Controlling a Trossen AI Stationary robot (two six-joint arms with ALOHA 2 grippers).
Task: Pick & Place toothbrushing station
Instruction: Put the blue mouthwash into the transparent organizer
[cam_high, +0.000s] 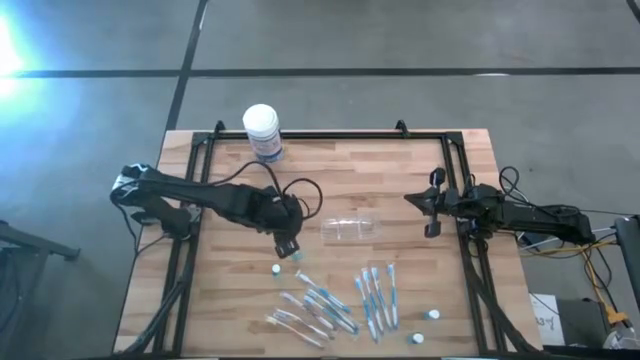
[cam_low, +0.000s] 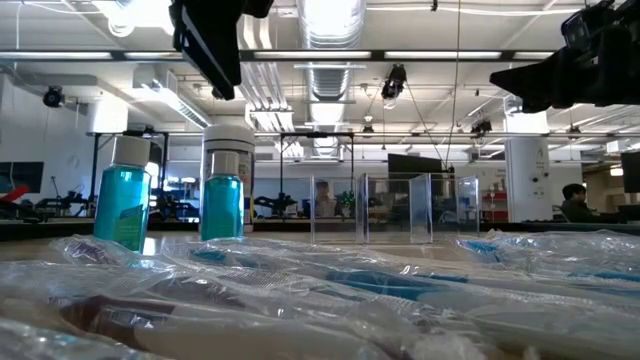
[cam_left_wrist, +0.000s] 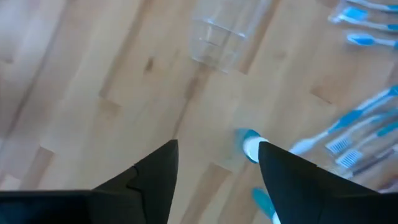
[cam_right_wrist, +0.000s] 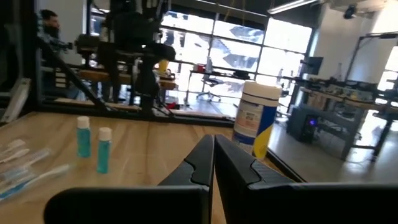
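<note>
Holder (cam_high: 349, 228) sits mid-frame in the high view, on bare table (cam_high: 400, 180). Thin clear plastic: judged light, stiff, slick, crackable; best pinched across a wall at the rim. Left gripper (cam_high: 287, 246) released, empty, just left of holder. Right gripper (cam_high: 432, 214) clenched, empty, parked at right.

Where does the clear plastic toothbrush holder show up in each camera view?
High view: clear holder at table centre.
Low view: middle distance, centre-right.
Left wrist view: ahead of the open left pincer, holder at.
Right wrist view: not visible.
Shared landmark: small blue bottles.
</note>
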